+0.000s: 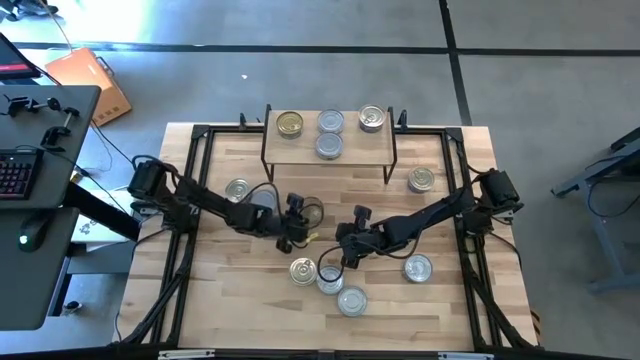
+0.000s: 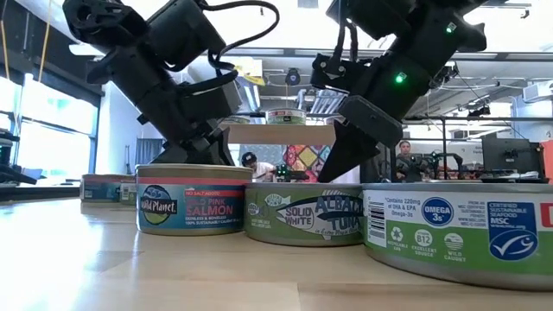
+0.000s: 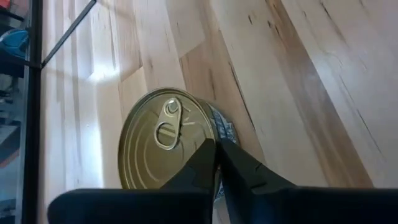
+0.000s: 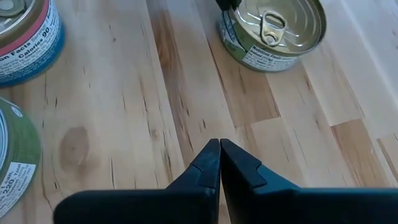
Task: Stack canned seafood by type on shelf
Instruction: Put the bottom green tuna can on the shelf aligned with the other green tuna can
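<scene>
Near the table's centre [image 1: 240,300], our left gripper [image 3: 217,149], fingers together, is at the rim of a gold-lidded tin [image 3: 165,146]; our right gripper [image 4: 219,149] is likewise closed. Rigid, smooth, fairly dense, it probably needs gripping across its rim.

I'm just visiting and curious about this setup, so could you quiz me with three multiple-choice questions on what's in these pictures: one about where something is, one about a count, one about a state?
1. Where is the gold-lidded tin that lies off the shelf?
A. On the floor
B. On the tabletop at the left gripper's tips
C. Inside a box

2. How many tins stand on the shelf?
A. One
B. Four
C. Nine

3. How are the fingers of the right gripper?
A. Shut, holding nothing
B. Wide open
C. Clamped on a tin

Answers:
1. B, the left wrist view shows the left gripper right at that tin on the wood.
2. B, the high view shows four lids on the shelf.
3. A, the right wrist view shows the tips together over bare wood.
</scene>
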`<act>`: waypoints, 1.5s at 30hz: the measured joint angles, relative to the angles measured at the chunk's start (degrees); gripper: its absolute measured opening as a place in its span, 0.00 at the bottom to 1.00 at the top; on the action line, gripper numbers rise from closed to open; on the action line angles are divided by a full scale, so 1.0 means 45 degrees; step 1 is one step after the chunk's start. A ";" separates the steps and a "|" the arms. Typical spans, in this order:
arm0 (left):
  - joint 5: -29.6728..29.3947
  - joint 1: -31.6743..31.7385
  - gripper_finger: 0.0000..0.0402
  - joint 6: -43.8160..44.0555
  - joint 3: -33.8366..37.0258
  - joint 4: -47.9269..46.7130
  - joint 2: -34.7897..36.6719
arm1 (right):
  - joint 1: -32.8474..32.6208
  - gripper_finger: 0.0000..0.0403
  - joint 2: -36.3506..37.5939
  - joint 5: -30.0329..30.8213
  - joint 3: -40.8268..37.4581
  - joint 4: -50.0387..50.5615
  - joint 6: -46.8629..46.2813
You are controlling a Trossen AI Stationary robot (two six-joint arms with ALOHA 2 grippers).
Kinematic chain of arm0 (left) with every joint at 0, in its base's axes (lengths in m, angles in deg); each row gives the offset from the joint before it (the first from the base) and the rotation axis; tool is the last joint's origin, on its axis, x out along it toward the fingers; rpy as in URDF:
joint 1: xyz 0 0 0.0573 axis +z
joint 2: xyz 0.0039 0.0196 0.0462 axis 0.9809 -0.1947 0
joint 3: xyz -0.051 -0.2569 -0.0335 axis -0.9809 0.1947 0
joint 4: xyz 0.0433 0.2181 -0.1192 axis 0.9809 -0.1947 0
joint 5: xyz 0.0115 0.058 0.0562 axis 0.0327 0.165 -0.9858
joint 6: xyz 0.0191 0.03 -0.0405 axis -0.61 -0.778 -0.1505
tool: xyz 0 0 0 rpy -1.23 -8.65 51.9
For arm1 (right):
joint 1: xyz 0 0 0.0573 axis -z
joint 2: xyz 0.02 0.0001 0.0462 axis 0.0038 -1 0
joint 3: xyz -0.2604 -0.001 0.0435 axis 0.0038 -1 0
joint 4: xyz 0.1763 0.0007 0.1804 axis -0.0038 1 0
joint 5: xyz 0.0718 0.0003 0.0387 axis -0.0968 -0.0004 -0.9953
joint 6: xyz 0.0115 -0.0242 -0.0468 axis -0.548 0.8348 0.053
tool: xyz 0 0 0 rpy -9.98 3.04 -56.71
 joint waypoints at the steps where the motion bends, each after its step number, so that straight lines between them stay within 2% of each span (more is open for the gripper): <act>1: -0.0105 -0.0092 0.01 -0.0064 0.0008 -0.0045 0.0034 | 0.0000 0.01 0.0000 0.0003 0.0000 0.0000 0.0000; 19: -0.0771 -0.1002 0.00 -0.0188 0.0070 -0.0437 0.1417 | 0.0000 0.01 0.0000 0.0009 0.0000 0.0051 0.0187; 26: -0.1668 -0.1287 0.00 -0.0200 0.0065 -0.0902 0.2131 | 0.0000 0.01 0.0000 0.0012 0.0000 -0.0003 0.0189; 31: -0.2131 -0.1752 0.00 -0.0108 0.0060 -0.1458 0.3269 | 0.0000 0.01 0.0000 0.0019 0.0001 -0.0019 0.0189; 35: -0.3305 -0.1918 0.00 0.0143 0.0043 -0.1482 0.4731 | 0.0000 0.01 -0.0005 0.0019 0.0005 -0.0069 0.0238; 38: -0.3386 -0.1394 0.00 -0.0076 0.0022 -0.1800 0.5769 | 0.0000 0.01 -0.0005 0.0019 0.0005 -0.0117 0.0282; 41: -0.3112 -0.0299 0.00 -0.0621 0.0022 -0.2120 0.6640 | 0.0000 0.01 -0.0005 0.0019 0.0005 -0.0117 0.0282; 43: -0.2451 0.0707 0.00 -0.0986 0.0022 -0.2120 0.7054 | 0.0000 0.01 -0.0005 0.0019 0.0005 -0.0126 0.0282; 45: -0.1260 0.1795 0.00 -0.1313 0.0022 -0.2194 0.7265 | 0.0000 0.01 -0.0005 0.0019 0.0005 -0.0132 0.0282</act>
